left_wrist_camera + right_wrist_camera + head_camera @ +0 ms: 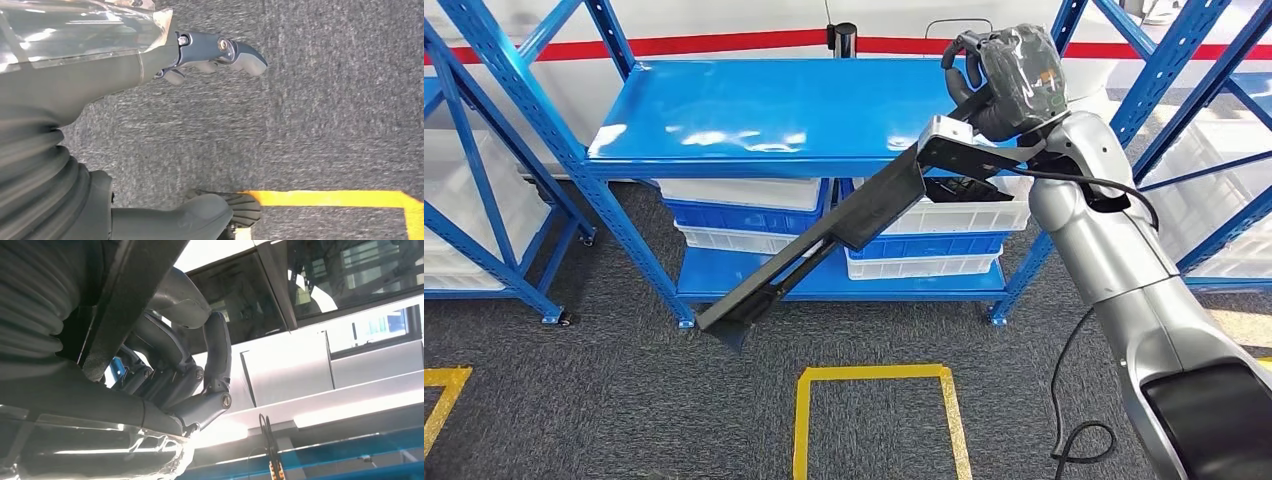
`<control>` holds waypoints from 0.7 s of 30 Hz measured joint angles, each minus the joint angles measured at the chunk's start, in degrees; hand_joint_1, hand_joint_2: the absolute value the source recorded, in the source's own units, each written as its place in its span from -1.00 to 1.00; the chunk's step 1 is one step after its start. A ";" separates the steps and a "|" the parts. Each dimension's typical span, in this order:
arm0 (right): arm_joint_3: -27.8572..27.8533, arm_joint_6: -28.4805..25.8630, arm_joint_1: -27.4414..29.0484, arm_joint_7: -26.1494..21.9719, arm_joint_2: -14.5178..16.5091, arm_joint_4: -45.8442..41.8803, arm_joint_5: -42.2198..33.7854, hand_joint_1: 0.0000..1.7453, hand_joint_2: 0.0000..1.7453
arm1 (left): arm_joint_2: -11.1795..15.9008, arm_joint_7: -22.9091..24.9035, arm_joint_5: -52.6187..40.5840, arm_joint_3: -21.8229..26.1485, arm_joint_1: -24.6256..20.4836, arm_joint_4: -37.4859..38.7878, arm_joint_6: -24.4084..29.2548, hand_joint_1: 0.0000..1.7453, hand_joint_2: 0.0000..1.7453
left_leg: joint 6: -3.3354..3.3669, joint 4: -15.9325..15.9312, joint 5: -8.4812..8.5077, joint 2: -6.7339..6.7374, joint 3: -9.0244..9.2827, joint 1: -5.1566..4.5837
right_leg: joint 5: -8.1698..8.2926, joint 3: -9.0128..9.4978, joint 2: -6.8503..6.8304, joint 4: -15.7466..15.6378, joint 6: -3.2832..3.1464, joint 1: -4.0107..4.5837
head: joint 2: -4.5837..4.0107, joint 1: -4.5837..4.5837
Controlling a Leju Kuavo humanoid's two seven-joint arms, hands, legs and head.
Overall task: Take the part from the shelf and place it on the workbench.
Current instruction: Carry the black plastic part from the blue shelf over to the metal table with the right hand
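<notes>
Now: right hand [1009,85] raised at the shelf's [754,115] right end, fingers [217,355] curled tight round one end of the part [844,225]. Long black part slants down and left, clear of the shelf top, low end over carpet [624,400]. Left hand [150,60] hangs over carpet, fingers loosely apart, holding nothing.

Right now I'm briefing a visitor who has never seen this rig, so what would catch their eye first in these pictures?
First, the long black angled metal part, gripped at its upper end by the right hand and slanting down in front of the bright blue steel shelf. Next, the white and blue plastic bins stacked under that shelf top. Last, the yellow taped square on the grey carpet.
</notes>
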 joint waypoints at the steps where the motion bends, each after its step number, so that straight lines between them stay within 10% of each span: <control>1: 0.01 0.01 0.07 0.00 -0.01 0.01 0.04 1.00 1.00 | 0.04 0.08 -0.09 0.00 0.03 0.01 0.00 -1.00 1.00 | -0.42 2.10 -2.54 -0.01 -0.77 0.22 | 0.75 -0.62 -0.11 -0.03 -0.41 -0.28 | 0.00 -0.05; 4: -0.01 0.02 0.39 0.02 -0.04 -0.06 0.30 1.00 1.00 | 0.03 0.16 -0.45 0.00 0.01 0.01 -0.01 -1.00 1.00 | -1.63 12.46 -9.78 0.05 -2.74 0.98 | 2.92 -3.11 -0.19 0.07 -0.74 -0.20 | 0.00 -0.21; 6: -0.14 0.03 0.96 0.04 -0.31 -0.27 0.40 1.00 1.00 | 0.05 0.16 -0.67 0.00 0.00 0.01 -0.03 -1.00 1.00 | -2.20 15.00 -8.81 0.06 -1.57 1.51 | 4.19 -4.85 -0.18 0.24 -0.36 -0.32 | 0.00 -0.23; 10: -1.24 -0.03 2.81 -0.07 -1.69 -2.73 0.28 1.00 1.00 | 0.14 -0.73 0.09 0.14 0.39 0.01 0.04 -1.00 1.00 | -2.56 3.02 -7.22 -0.17 7.93 1.82 | 6.05 -7.42 -0.36 0.79 1.35 -0.64 | 0.00 -0.17; 14: -1.71 -0.04 4.00 -0.20 -2.03 -4.41 0.44 1.00 1.00 | 0.34 -2.40 1.39 0.77 1.72 0.05 0.19 -1.00 1.00 | -0.39 -0.87 -6.98 -0.34 9.15 0.87 | 7.41 -8.13 -0.33 0.23 3.00 -0.64 | 0.00 -0.10; 17: -1.79 -0.05 4.57 -0.14 -2.12 -4.66 0.67 1.00 1.00 | 0.43 -2.88 1.80 1.32 2.01 0.08 0.18 -1.00 1.00 | 1.62 -1.98 -4.96 0.02 8.07 0.86 | 2.64 -10.74 -0.07 5.91 2.53 -0.80 | 0.00 0.17; 19: -1.79 -0.05 4.80 -0.06 -2.08 -4.69 0.72 1.00 1.00 | 0.43 -3.03 2.00 1.57 2.06 0.08 0.18 -1.00 1.00 | 1.94 -1.98 -4.00 0.06 6.82 0.80 | -1.38 -12.90 0.06 13.81 2.42 -0.71 | 0.00 0.36; 21: -1.78 -0.05 5.14 0.00 -2.04 -4.69 0.81 1.00 1.00 | 0.42 -3.07 2.21 1.74 2.11 0.09 0.19 -1.00 1.00 | 1.82 -1.88 -3.11 0.08 5.62 0.79 | -2.09 -12.27 0.15 16.93 3.25 -0.68 | 0.00 0.39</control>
